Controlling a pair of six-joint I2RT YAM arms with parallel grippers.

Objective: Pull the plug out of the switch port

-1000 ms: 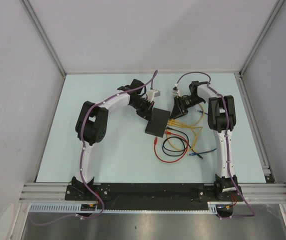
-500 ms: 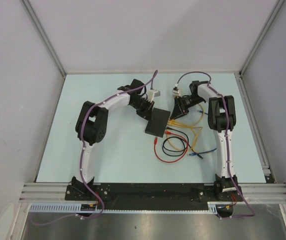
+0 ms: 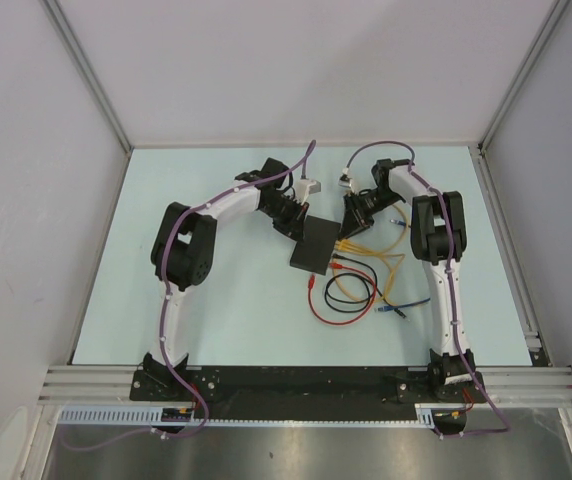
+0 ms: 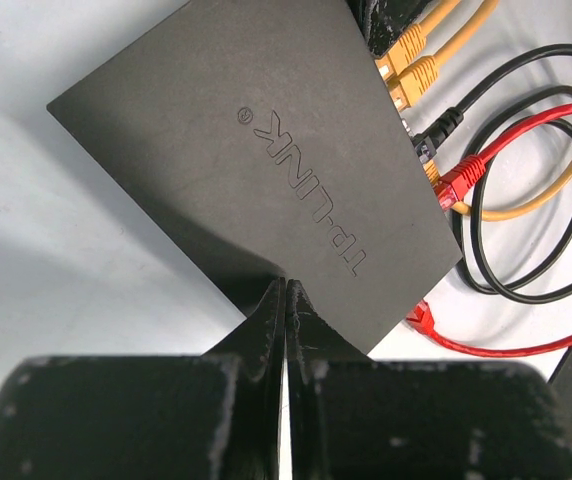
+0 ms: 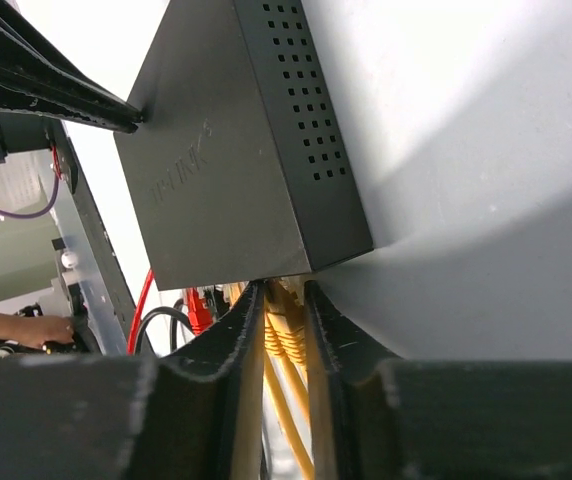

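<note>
The switch [image 3: 316, 245] is a flat black box on the table, also in the left wrist view [image 4: 266, 170] and the right wrist view [image 5: 236, 150]. Yellow plugs [image 4: 416, 62], a black plug [image 4: 438, 128] and a red plug [image 4: 456, 182] sit in its socket edge. My left gripper [image 3: 294, 222] is shut and empty, its tips [image 4: 286, 287] pressed on the switch's far edge. My right gripper [image 3: 350, 228] is at the socket edge, its jaws closed around the yellow plugs [image 5: 284, 300], which remain in their ports.
Yellow [image 3: 391, 262], black [image 3: 351, 285], red [image 3: 336, 315] and blue [image 3: 406, 305] cables loop on the table right of and in front of the switch. A small grey-white connector sits on the left gripper. Side walls enclose the table.
The right arm's elbow and wrist have shifted slightly left and towards the back. The switch, the cables and the left arm have stayed put.
</note>
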